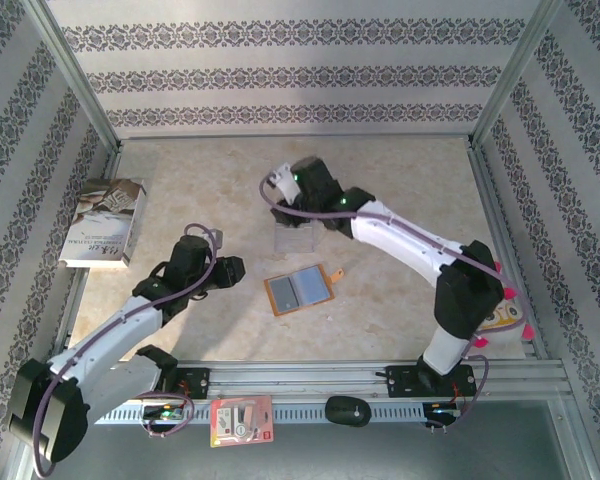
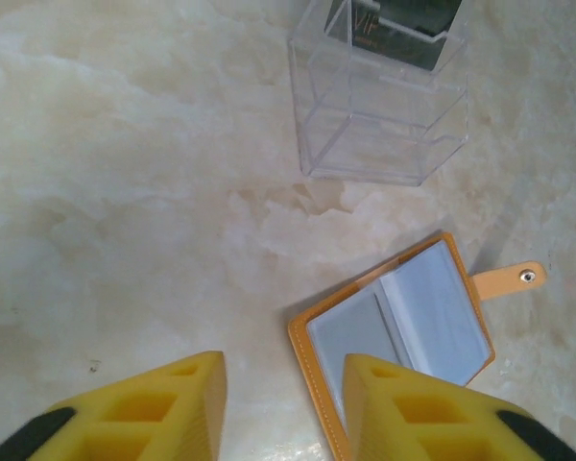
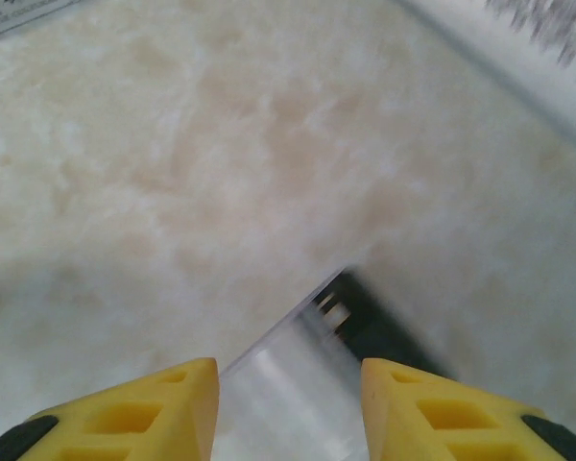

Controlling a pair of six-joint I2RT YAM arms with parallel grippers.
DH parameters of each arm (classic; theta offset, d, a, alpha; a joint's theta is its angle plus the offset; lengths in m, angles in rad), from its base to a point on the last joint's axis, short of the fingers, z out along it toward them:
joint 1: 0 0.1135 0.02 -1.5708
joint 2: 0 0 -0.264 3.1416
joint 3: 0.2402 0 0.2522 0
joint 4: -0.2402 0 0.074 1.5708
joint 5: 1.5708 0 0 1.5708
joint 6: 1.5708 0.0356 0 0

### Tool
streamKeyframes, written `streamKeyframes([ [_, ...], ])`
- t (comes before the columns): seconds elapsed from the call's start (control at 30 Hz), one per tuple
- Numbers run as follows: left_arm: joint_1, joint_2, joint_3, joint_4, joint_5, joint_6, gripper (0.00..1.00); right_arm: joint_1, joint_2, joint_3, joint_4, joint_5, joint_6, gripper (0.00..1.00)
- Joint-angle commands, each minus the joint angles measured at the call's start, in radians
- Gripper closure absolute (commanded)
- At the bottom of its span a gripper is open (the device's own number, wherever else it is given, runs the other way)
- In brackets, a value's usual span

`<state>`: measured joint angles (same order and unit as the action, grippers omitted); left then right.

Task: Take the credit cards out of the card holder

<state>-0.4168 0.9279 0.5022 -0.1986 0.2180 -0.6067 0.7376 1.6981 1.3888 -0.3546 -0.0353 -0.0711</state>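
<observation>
Centrally, on the pale marble table (image 1: 180,180): the card holder (image 1: 298,291), spread open and flat, grey-blue pockets facing up, snap tab (image 1: 337,274) jutting from its far-right corner. Bare tabletop along every edge of it, nothing touching.

Just beyond the card holder, with a strip of bare table between: a clear plastic stand (image 1: 298,238), upright, with one dark credit card (image 2: 408,24) standing in the tier farthest from the card holder.

Above that stand, on the far side of the card holder: the right gripper (image 3: 288,384), yellow fingers parted, nothing clamped. Blurred wrist view, but the stand's edge and the dark card are visible below the gap.

Just left of the card holder, raised off the table: the left gripper (image 2: 280,384), fingers parted to a middling width, marble and the card holder's edge showing in the gap, one finger overlapping the card holder's near-left corner in the wrist view.

Widest free room left of the card holder and beyond it to the left. Far left, near the wall: a book (image 1: 105,222). To the right, the right arm (image 1: 410,240) slanting across above the table. Nearer than the card holder, well apart: the front rail (image 1: 380,375), with a red-and-white packet (image 1: 242,420) and a small black object (image 1: 347,410) beside it.
</observation>
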Motion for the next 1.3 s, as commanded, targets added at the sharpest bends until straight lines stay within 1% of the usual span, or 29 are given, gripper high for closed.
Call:
streamKeyframes([
  [0.0,0.018,-0.095,-0.019,-0.052,-0.063,0.006,0.56,0.068,-0.043,-0.148,-0.089,0.025,0.222,0.56],
  [0.07,0.022,-0.144,-0.03,-0.071,-0.079,0.012,0.5,0.123,-0.055,-0.208,-0.124,0.009,0.234,0.56],
  [0.13,0.026,-0.175,-0.03,-0.093,-0.088,0.025,0.47,0.186,-0.042,-0.246,-0.151,0.014,0.245,0.56],
  [0.23,0.03,-0.196,-0.019,-0.127,-0.111,0.034,0.46,0.258,0.002,-0.256,-0.149,0.025,0.261,0.56],
  [0.33,0.033,-0.211,-0.024,-0.134,-0.11,0.026,0.45,0.304,0.056,-0.234,-0.142,0.073,0.255,0.56],
  [0.47,0.035,-0.214,-0.033,-0.145,-0.095,0.016,0.47,0.324,0.114,-0.206,-0.141,0.119,0.232,0.56],
  [0.77,0.037,-0.219,-0.06,-0.125,-0.07,-0.011,0.48,0.332,0.192,-0.192,-0.133,0.102,0.203,0.57],
  [0.83,0.037,-0.214,-0.058,-0.122,-0.067,-0.011,0.48,0.334,0.204,-0.192,-0.13,0.094,0.204,0.59],
  [0.9,0.037,-0.209,-0.057,-0.117,-0.062,-0.01,0.49,0.334,0.212,-0.193,-0.128,0.087,0.207,0.63],
  [0.93,0.037,-0.203,-0.059,-0.112,-0.056,-0.01,0.49,0.335,0.216,-0.194,-0.125,0.083,0.207,0.67],
  [1.03,0.036,-0.183,-0.06,-0.093,-0.031,-0.004,0.52,0.332,0.217,-0.201,-0.1,0.077,0.211,0.83],
  [1.13,0.034,-0.145,-0.073,-0.044,0.024,-0.015,0.57,0.32,0.195,-0.218,-0.051,0.054,0.236,0.97],
  [1.17,0.032,-0.129,-0.082,-0.02,0.041,-0.024,0.58,0.311,0.177,-0.232,-0.016,0.039,0.251,0.99],
  [1.27,0.015,-0.085,-0.107,0.054,0.058,-0.055,0.6,0.284,0.12,-0.284,0.095,-0.006,0.309,1.0],
])
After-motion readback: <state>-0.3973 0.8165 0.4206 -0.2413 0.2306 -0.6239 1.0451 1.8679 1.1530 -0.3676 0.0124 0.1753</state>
